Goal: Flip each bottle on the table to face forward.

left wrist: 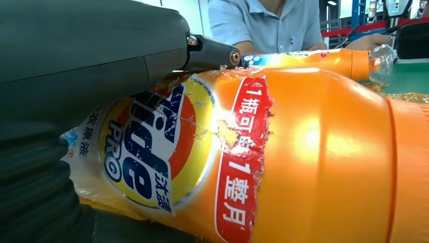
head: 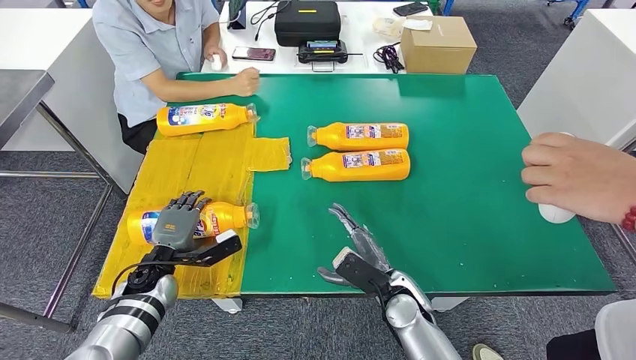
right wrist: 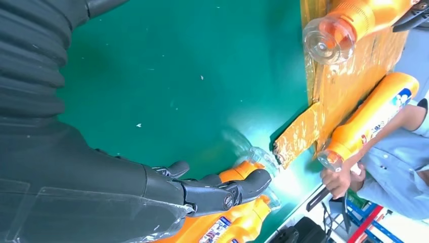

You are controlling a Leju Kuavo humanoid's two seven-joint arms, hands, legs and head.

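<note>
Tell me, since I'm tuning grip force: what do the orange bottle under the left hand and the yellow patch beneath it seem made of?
The orange bottle looks like glossy moulded plastic with a torn printed label. The yellow patch looks like shiny, wrinkled tape, possibly over cardboard.

The left hand [head: 177, 223] covers the near bottle's [head: 225, 217] label (text unreadable from the head view).

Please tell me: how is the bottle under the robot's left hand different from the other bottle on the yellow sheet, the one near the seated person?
The near bottle lies under the left hand, which rests on it; the far bottle lies free, touched by no robot hand. The near bottle is by the table's front edge; the far bottle is at the back, beside the person's fist. Both are orange, lie on their sides on the yellow sheet, labels showing, clear caps pointing to the green mat.
</note>
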